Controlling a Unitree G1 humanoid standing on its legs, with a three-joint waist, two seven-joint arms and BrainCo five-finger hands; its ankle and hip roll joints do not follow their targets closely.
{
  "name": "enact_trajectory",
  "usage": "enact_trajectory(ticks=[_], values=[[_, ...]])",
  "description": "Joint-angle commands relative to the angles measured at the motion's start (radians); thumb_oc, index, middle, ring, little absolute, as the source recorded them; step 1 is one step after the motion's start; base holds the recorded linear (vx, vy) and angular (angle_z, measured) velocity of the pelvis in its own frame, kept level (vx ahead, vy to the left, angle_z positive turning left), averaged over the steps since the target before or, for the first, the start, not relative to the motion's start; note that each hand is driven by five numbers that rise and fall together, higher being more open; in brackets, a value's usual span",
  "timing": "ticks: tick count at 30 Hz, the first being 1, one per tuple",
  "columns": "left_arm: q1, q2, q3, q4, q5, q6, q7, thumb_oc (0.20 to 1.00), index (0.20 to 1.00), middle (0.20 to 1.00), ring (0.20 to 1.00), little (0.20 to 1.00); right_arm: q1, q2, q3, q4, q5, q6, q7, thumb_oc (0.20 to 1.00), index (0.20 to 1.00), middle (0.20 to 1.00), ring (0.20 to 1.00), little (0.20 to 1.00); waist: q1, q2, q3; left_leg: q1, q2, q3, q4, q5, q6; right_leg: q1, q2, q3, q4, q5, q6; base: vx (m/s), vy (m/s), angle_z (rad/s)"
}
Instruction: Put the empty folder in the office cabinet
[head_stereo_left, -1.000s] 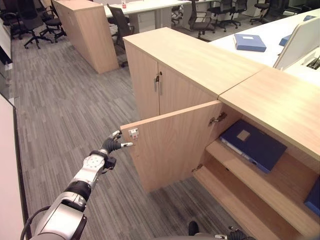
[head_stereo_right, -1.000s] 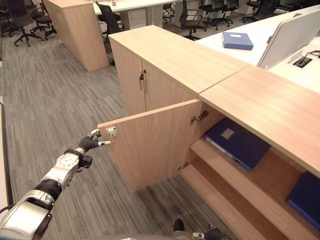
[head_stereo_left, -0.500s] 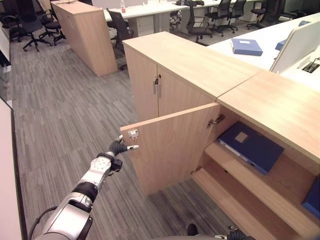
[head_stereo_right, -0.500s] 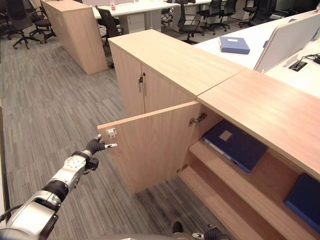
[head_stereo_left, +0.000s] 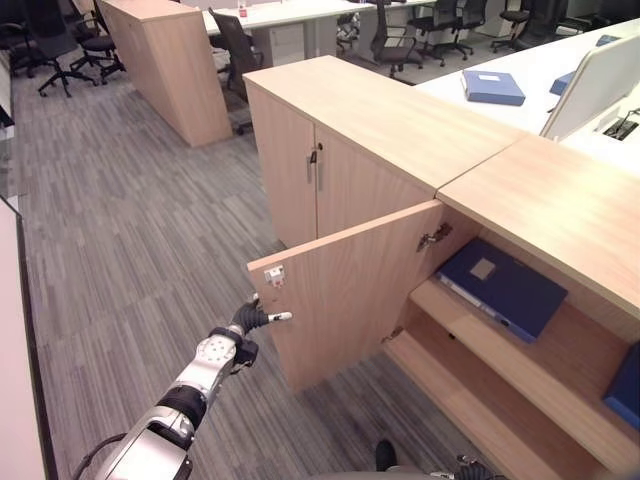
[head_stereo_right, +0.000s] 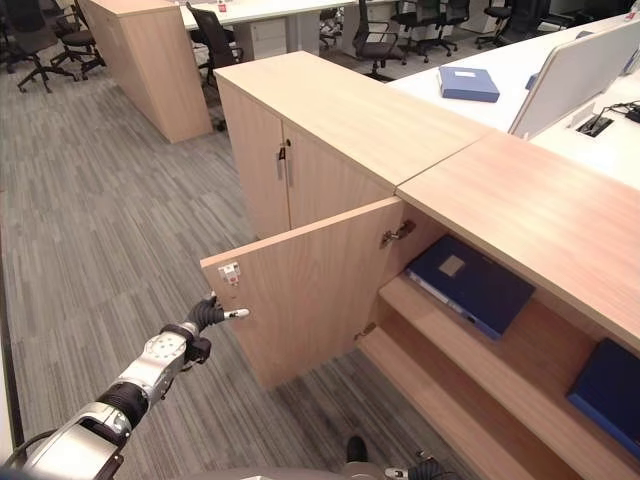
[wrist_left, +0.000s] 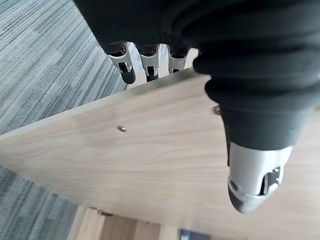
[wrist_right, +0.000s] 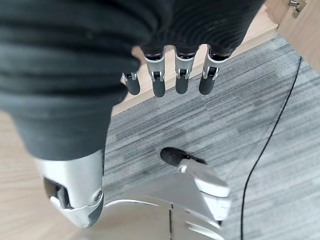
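The left hand (head_stereo_left: 247, 320) is at the free edge of the open cabinet door (head_stereo_left: 350, 290), fingers relaxed and apart, one fingertip reaching to the door's edge. The left wrist view brings that contact close: fingertips (wrist_left: 127, 75) lie just over the door's free edge and the thumb (wrist_left: 252, 180) hangs against the door's face, closed round nothing; a small screw head on the panel can be made out there, which the eye views do not show. The right hand (wrist_right: 170, 75) appears in its own wrist view, fingers straight and spread, empty, above the grey carpet floor (wrist_right: 250, 115).

The eye views give the wider scene. The folder (head_stereo_left: 503, 287), dark blue, lies flat on the upper shelf (head_stereo_left: 500, 350) inside the office cabinet (head_stereo_left: 560, 200), past the door. A second blue folder (head_stereo_right: 608, 390) lies further right on that shelf. A lighter blue folder (head_stereo_left: 493, 86) lies on the white worktop (head_stereo_left: 540, 65) behind. That makes three folders, with at least one more partly hidden on the worktop. The shelved folder carries a pale square label; any writing is too small to read. A small white fitting (head_stereo_left: 274, 275) sits at the door's upper corner.
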Motion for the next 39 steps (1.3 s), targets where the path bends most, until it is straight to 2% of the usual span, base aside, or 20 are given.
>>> enact_trajectory(ticks=[1, 3, 4, 5, 8, 9, 10, 15, 19, 23, 24, 25, 26, 28, 29, 30, 32, 34, 36, 39], values=[[-0.062, -0.044, -0.016, -0.115, 0.023, -0.066, -0.065, 1.0, 1.0, 1.0, 1.0, 1.0, -0.094, -0.029, -0.003, 0.008, 0.049, 0.004, -0.017, 1.0, 1.0, 1.0, 1.0, 1.0, -0.04, 0.035, 0.067, -0.08, 0.028, -0.019, 0.002, -0.027, -0.021, 0.032, -0.075, 0.011, 0.063, -0.076, 0.13, -0.21, -0.056, -0.58], [-0.022, -0.011, -0.007, -0.17, -0.002, -0.062, -0.079, 1.0, 1.0, 1.0, 1.0, 1.0, -0.111, -0.024, -0.009, 0.0, 0.055, 0.007, -0.014, 1.0, 1.0, 1.0, 1.0, 1.0, -0.026, 0.051, 0.083, -0.106, 0.041, 0.012, 0.004, -0.009, -0.016, -0.005, -0.08, -0.011, 0.107, -0.086, 0.13, -0.3, -0.043, -0.94], [0.029, 0.036, 0.0, -0.235, -0.022, -0.053, -0.106, 1.0, 1.0, 1.0, 1.0, 1.0, -0.125, -0.022, -0.015, -0.004, 0.058, 0.005, -0.014, 1.0, 1.0, 1.0, 1.0, 1.0, 0.016, 0.078, 0.097, -0.141, 0.063, 0.077, 0.023, 0.011, -0.008, 0.017, -0.1, -0.141, 0.196, -0.175, 0.102, -0.31, 0.011, -0.73], [0.03, 0.038, 0.001, -0.238, -0.022, -0.052, -0.106, 1.0, 1.0, 1.0, 1.0, 1.0, -0.125, -0.021, -0.014, -0.004, 0.058, 0.005, -0.014, 1.0, 1.0, 1.0, 1.0, 1.0, 0.016, 0.077, 0.093, -0.147, 0.063, 0.079, 0.023, 0.015, -0.009, 0.011, -0.1, -0.14, 0.197, -0.173, 0.101, -0.33, 0.055, -0.53], [0.134, 0.105, 0.053, -0.347, -0.056, -0.039, -0.138, 1.0, 1.0, 1.0, 1.0, 1.0, -0.125, -0.017, -0.02, 0.008, 0.044, 0.005, -0.008, 1.0, 1.0, 1.0, 1.0, 1.0, 0.065, 0.088, 0.088, -0.161, 0.084, 0.182, 0.044, 0.026, 0.007, 0.055, -0.144, -0.298, 0.327, -0.234, 0.071, -0.18, 0.025, -1.0], [0.194, 0.139, 0.074, -0.403, -0.073, -0.03, -0.172, 1.0, 1.0, 1.0, 1.0, 1.0, -0.127, -0.008, -0.022, 0.012, 0.037, 0.005, -0.005, 1.0, 1.0, 1.0, 1.0, 1.0, 0.091, 0.08, 0.076, -0.149, 0.083, 0.211, 0.052, 0.005, 0.005, 0.102, -0.147, -0.348, 0.335, -0.264, 0.084, -0.1, -0.123, -1.76], [0.236, 0.178, 0.092, -0.45, -0.063, -0.034, -0.197, 1.0, 1.0, 1.0, 1.0, 1.0, -0.134, -0.007, -0.02, 0.02, 0.024, 0.008, -0.005, 1.0, 1.0, 1.0, 1.0, 1.0, 0.116, 0.075, 0.07, -0.153, 0.087, 0.261, 0.067, 0.009, 0.003, 0.144, -0.151, -0.414, 0.278, -0.255, 0.087, -0.06, -0.161, -1.9], [0.302, 0.191, 0.135, -0.504, -0.079, -0.032, -0.22, 1.0, 1.0, 1.0, 1.0, 1.0, -0.124, -0.013, -0.021, 0.034, 0.018, 0.011, -0.004, 1.0, 1.0, 1.0, 1.0, 1.0, 0.104, 0.089, 0.057, -0.147, 0.101, 0.282, 0.084, 0.02, -0.018, 0.188, -0.101, -0.376, 0.159, -0.265, 0.074, -0.01, -0.15, -1.11], [0.321, 0.172, 0.135, -0.533, -0.107, -0.024, -0.239, 1.0, 1.0, 1.0, 1.0, 1.0, -0.115, -0.034, -0.021, 0.024, 0.016, 0.008, 0.0, 1.0, 1.0, 1.0, 1.0, 1.0, 0.071, 0.13, 0.06, -0.145, 0.129, 0.287, 0.104, 0.049, -0.058, 0.221, -0.056, -0.336, 0.071, -0.271, 0.054, -0.05, -0.138, -0.62], [0.315, 0.176, 0.118, -0.578, -0.104, -0.011, -0.26, 1.0, 1.0, 1.0, 1.0, 1.0, -0.103, -0.051, -0.022, 0.027, 0.021, 0.01, 0.002, 1.0, 1.0, 1.0, 1.0, 1.0, 0.048, 0.148, 0.082, -0.173, 0.202, 0.275, 0.215, 0.078, -0.113, 0.268, -0.012, -0.31, 0.017, -0.292, 0.016, -0.08, -0.145, -0.33], [0.318, 0.181, 0.117, -0.588, -0.099, -0.01, -0.261, 1.0, 1.0, 1.0, 1.0, 1.0, -0.107, -0.057, -0.017, 0.029, 0.018, 0.012, 0.001, 1.0, 1.0, 1.0, 1.0, 1.0, 0.046, 0.154, 0.094, -0.188, 0.23, 0.282, 0.252, 0.117, -0.12, 0.264, 0.0, -0.309, 0.015, -0.285, 0.002, -0.13, -0.112, -0.25], [0.32, 0.18, 0.116, -0.592, -0.1, -0.009, -0.26, 1.0, 1.0, 1.0, 1.0, 1.0, -0.116, -0.065, -0.011, 0.032, 0.015, 0.014, 0.001, 1.0, 1.0, 1.0, 1.0, 1.0, 0.054, 0.161, 0.103, -0.198, 0.24, 0.228, 0.277, 0.149, -0.141, 0.261, 0.01, -0.283, 0.011, -0.289, -0.005, -0.15, -0.046, -0.53], [0.319, 0.178, 0.109, -0.59, -0.099, -0.013, -0.251, 1.0, 1.0, 1.0, 1.0, 1.0, -0.128, -0.075, -0.001, 0.037, 0.012, 0.016, 0.0, 1.0, 1.0, 1.0, 1.0, 1.0, 0.067, 0.166, 0.108, -0.21, 0.221, 0.132, 0.277, 0.167, -0.149, 0.25, 0.015, -0.259, 0.008, -0.283, -0.01, -0.07, -0.003, -0.76], [0.328, 0.172, 0.101, -0.59, -0.099, -0.02, -0.235, 1.0, 1.0, 1.0, 1.0, 1.0, -0.139, -0.088, 0.014, 0.048, 0.003, 0.019, -0.005, 1.0, 1.0, 1.0, 1.0, 1.0, 0.093, 0.163, 0.117, -0.221, 0.163, -0.064, 0.23, 0.125, -0.135, 0.239, 0.01, -0.209, 0.007, -0.284, -0.005, -0.04, -0.007, -0.78], [0.328, 0.172, 0.101, -0.59, -0.099, -0.02, -0.235, 1.0, 1.0, 1.0, 1.0, 1.0, -0.14, -0.088, 0.014, 0.048, 0.003, 0.019, -0.005, 1.0, 1.0, 1.0, 1.0, 1.0, 0.092, 0.163, 0.115, -0.225, 0.162, -0.064, 0.227, 0.129, -0.133, 0.235, 0.009, -0.21, 0.006, -0.28, -0.004, 0.0, -0.022, -0.79], [0.351, 0.164, 0.1, -0.59, -0.102, -0.028, -0.219, 1.0, 1.0, 1.0, 1.0, 1.0, -0.149, -0.096, 0.025, 0.061, -0.01, 0.02, -0.011, 1.0, 1.0, 1.0, 1.0, 1.0, 0.12, 0.162, 0.121, -0.231, 0.108, -0.254, 0.172, 0.087, -0.124, 0.225, 0.011, -0.144, 0.005, -0.281, 0.0, 0.01, -0.03, -0.83], [0.37, 0.157, 0.107, -0.58, -0.102, -0.034, -0.21, 1.0, 1.0, 1.0, 1.0, 1.0, -0.163, -0.101, 0.027, 0.067, -0.015, 0.018, -0.016, 1.0, 1.0, 1.0, 1.0, 1.0, 0.137, 0.16, 0.118, -0.247, 0.062, -0.401, 0.136, 0.086, -0.116, 0.2, 0.028, -0.072, 0.001, -0.269, 0.003, 0.02, -0.04, -1.04], [0.375, 0.154, 0.118, -0.572, -0.098, -0.038, -0.202, 1.0, 1.0, 1.0, 1.0, 1.0, -0.164, -0.102, 0.03, 0.075, -0.023, 0.014, -0.019, 1.0, 1.0, 1.0, 1.0, 1.0, 0.147, 0.159, 0.114, -0.255, 0.037, -0.461, 0.104, 0.094, -0.113, 0.193, 0.047, -0.022, 0.0, -0.266, 0.006, 0.03, -0.017, -1.06], [0.384, 0.147, 0.133, -0.562, -0.089, -0.041, -0.19, 1.0, 1.0, 1.0, 1.0, 1.0, -0.16, -0.1, 0.03, 0.073, -0.026, 0.012, -0.021, 1.0, 1.0, 1.0, 1.0, 1.0, 0.145, 0.154, 0.114, -0.266, 0.033, -0.454, 0.093, 0.105, -0.11, 0.193, 0.057, 0.013, 0.0, -0.265, 0.01, 0.05, 0.013, -0.85], [0.383, 0.124, 0.147, -0.536, -0.072, -0.042, -0.167, 1.0, 1.0, 1.0, 1.0, 1.0, -0.132, -0.087, 0.027, 0.059, -0.027, 0.007, -0.019, 1.0, 1.0, 1.0, 1.0, 1.0, 0.13, 0.161, 0.096, -0.2, 0.066, -0.409, 0.025, 0.113, -0.105, 0.196, 0.076, 0.031, 0.0, -0.265, 0.007, 0.08, 0.028, -1.06]])
